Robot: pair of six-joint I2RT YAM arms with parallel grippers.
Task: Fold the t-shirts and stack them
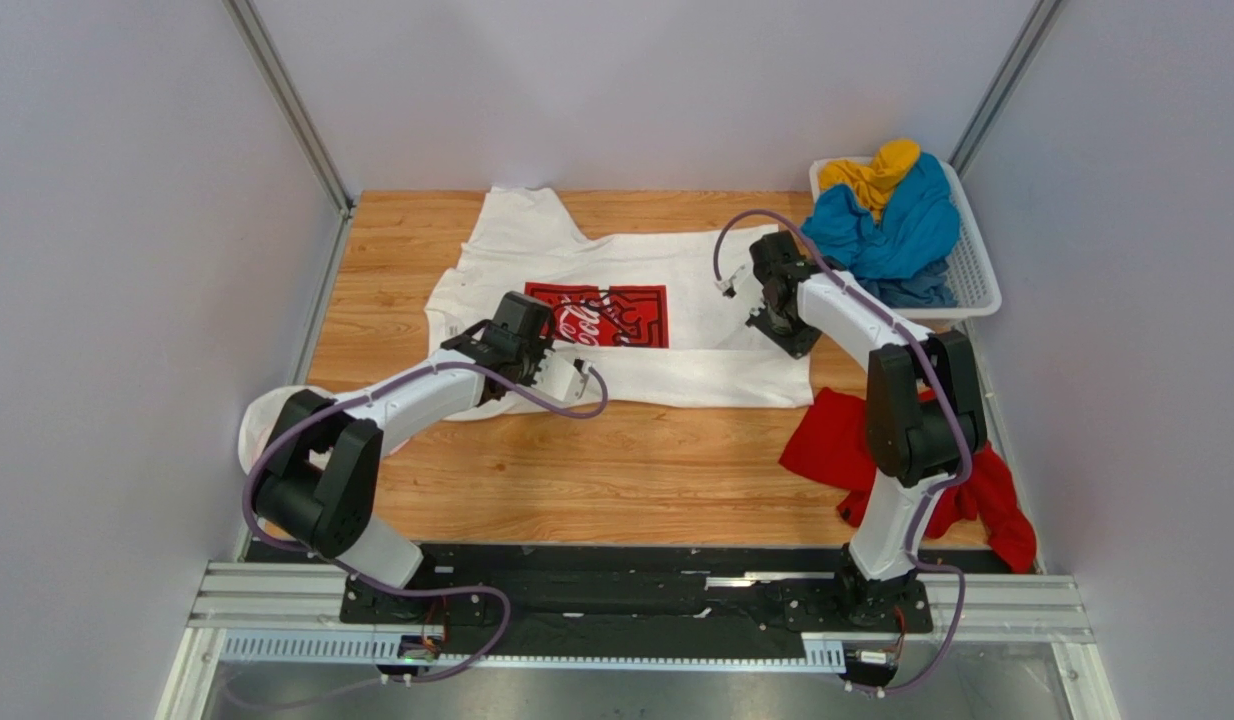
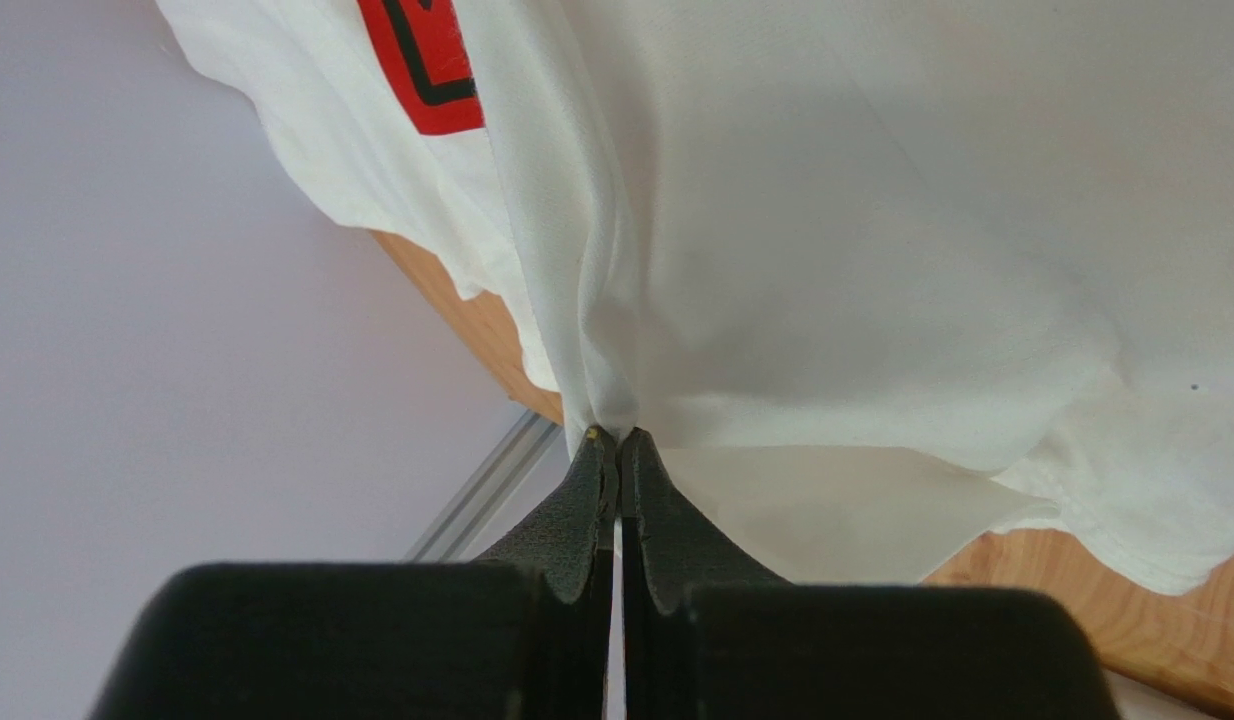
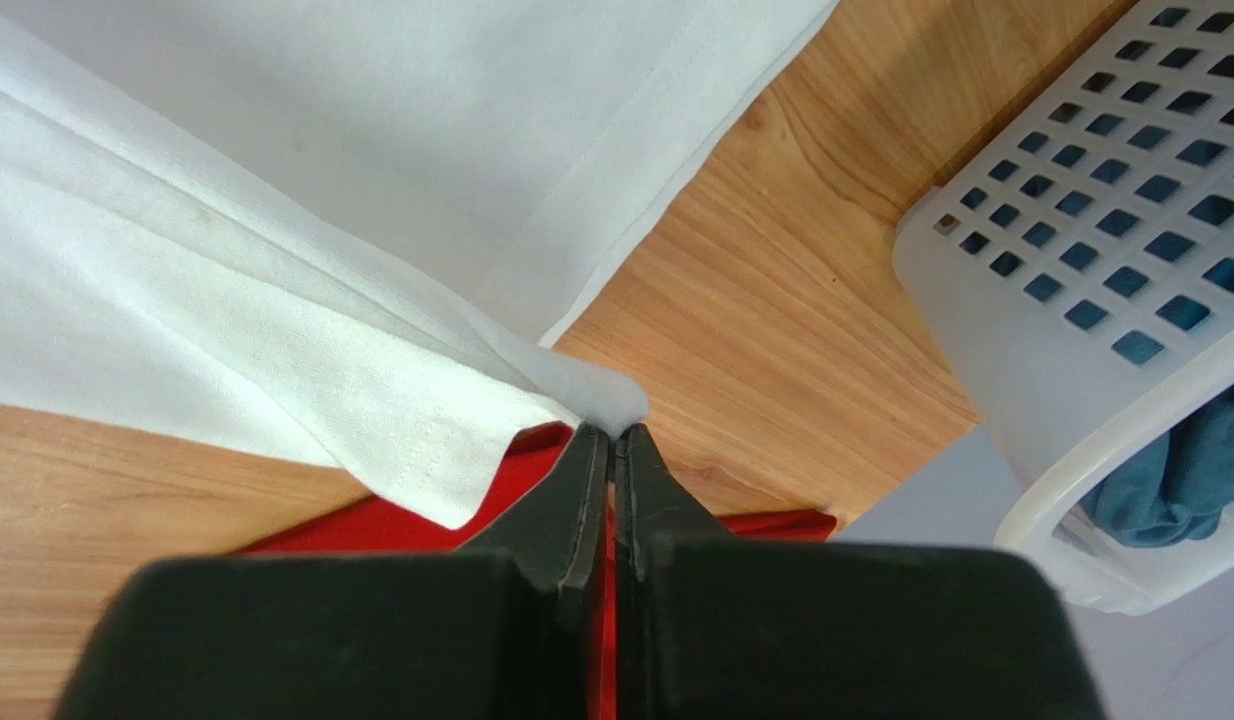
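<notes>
Both arms are pinching the white t-shirt (image 1: pixel 683 338), which lies spread across the middle of the wooden desk (image 1: pixel 608 480) with its red chest print (image 1: pixel 596 315) facing up. The left end effector (image 2: pixel 619 438) is clenched on a gathered tuck of white cloth. The right end effector (image 3: pixel 619 432) is clamped on a corner of the stitched hem, lifted just off the wood.

The step in hand looks like a lengthwise fold. To do it well, both arms should rise together and travel at the same pace, so the cloth between them stays lightly taut and the crease lands straight. The held edge should be laid flat before either arm lets go. Whether the left pinch sits at the shoulder or the sleeve is hard to tell from these views, so the fold line on that side is uncertain.

The white cloth is thin, matte and limp, and it puckers into soft pleats at each pinch. The red t-shirt (image 1: pixel 837 443) lies crumpled at the desk's right edge, partly beneath the right arm. The blue t-shirt (image 1: pixel 886 225) and yellow t-shirt (image 1: pixel 876 173) are heaped in a rigid white lattice basket (image 1: pixel 976 278) at the far right corner.
</notes>
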